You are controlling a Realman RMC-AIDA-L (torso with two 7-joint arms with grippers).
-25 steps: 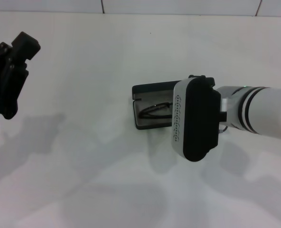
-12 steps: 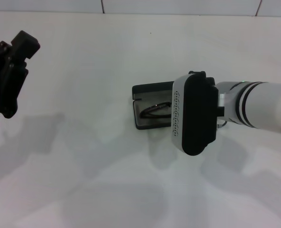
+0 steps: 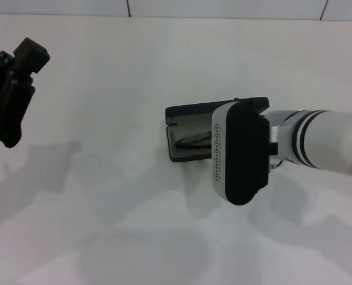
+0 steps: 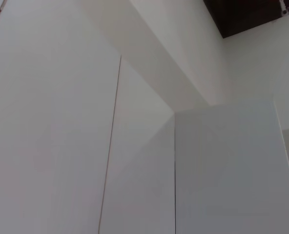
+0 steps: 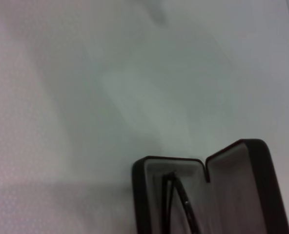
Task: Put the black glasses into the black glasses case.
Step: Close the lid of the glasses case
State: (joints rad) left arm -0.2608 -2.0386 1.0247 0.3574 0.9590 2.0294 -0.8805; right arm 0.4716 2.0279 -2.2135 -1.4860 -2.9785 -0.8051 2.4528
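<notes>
The black glasses case point(image 3: 175, 153) lies open at the table's middle, its lid point(image 3: 191, 111) raised on the far side. The black glasses point(image 3: 191, 141) lie inside the lower half, only partly visible. My right gripper point(image 3: 241, 151) hovers over the case's right end, and its wrist housing hides that end and the fingers. The right wrist view looks down on the case point(image 5: 139, 195), with the glasses point(image 5: 177, 197) in one half and the greyish lid lining point(image 5: 232, 190) beside them. My left gripper point(image 3: 9, 95) is parked high at the far left.
A white table point(image 3: 104, 196) spreads all around the case, with a tiled wall edge point(image 3: 164, 16) at the back. The left wrist view shows white wall panels point(image 4: 134, 146) and a dark brown patch at the top right.
The glasses have sunk from a raised, tilted pose to lying lower in the case. My right hand has shifted slightly left and down in the view. The left arm has not moved.
</notes>
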